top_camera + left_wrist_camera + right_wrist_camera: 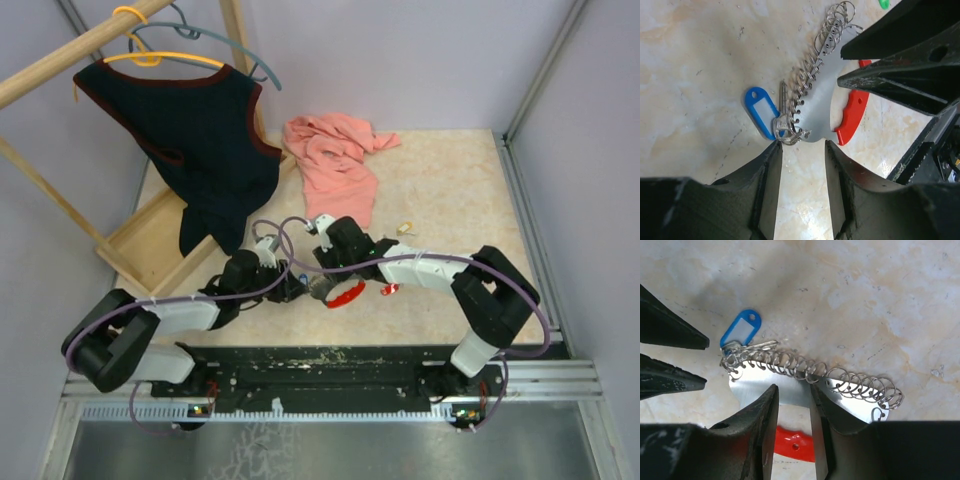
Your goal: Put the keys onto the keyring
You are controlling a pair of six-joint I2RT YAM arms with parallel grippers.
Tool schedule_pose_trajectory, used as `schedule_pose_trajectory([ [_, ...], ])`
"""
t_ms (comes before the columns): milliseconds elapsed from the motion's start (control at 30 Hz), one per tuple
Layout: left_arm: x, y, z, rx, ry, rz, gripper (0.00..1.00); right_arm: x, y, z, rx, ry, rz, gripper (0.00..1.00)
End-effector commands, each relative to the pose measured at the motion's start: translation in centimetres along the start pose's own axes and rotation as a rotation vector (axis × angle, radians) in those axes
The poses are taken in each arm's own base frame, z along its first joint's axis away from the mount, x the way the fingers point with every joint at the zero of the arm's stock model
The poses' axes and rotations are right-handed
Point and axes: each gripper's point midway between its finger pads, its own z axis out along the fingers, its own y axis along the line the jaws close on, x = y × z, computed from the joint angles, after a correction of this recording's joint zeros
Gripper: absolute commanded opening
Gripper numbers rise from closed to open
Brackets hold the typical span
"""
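The keyring [817, 105] lies flat on the table: a grey metal plate edged with several small wire rings, plus a red curved side [852, 112]. A blue-tagged key [761, 111] hangs on the end ring. My left gripper [801, 144] is open, its tips just short of that end of the plate. My right gripper [792, 386] is open above the plate [765, 385], with the red side [795, 445] showing in the gap. The blue key [741, 331] lies beyond it. A red key [389, 290] and a pale key [405, 228] lie loose, and a green key [883, 3] sits at the frame's edge.
A wooden clothes rack stands at the back left, with a dark vest [205, 130] on a hanger and a wooden base [150, 245] on the table. A pink cloth [335, 160] lies bunched at the back. Walls close in both sides.
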Motion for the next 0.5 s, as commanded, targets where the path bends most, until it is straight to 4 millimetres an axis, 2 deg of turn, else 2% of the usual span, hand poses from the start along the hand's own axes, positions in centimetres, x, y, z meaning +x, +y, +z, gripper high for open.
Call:
schedule_pose_trajectory([
  [0, -1.8, -0.1, 1.1, -0.029, -0.033, -0.002, 0.44, -1.3, -0.9, -0.6, 0.028, -0.092, 0.042, 0.31],
  [200, -2.3, -0.1, 2.0, -0.034, -0.018, 0.010, 0.36, -0.2, -0.9, -0.4, 0.025, -0.084, 0.046, 0.29],
  [367, -1.7, 0.5, 2.5, -0.060, 0.020, 0.009, 0.28, -0.3, -0.9, -0.6, 0.024, -0.104, 0.050, 0.29],
  [467, -1.1, 1.0, 2.9, -0.077, 0.054, 0.009, 0.27, -0.1, -0.8, -0.6, 0.021, -0.103, 0.049, 0.28],
])
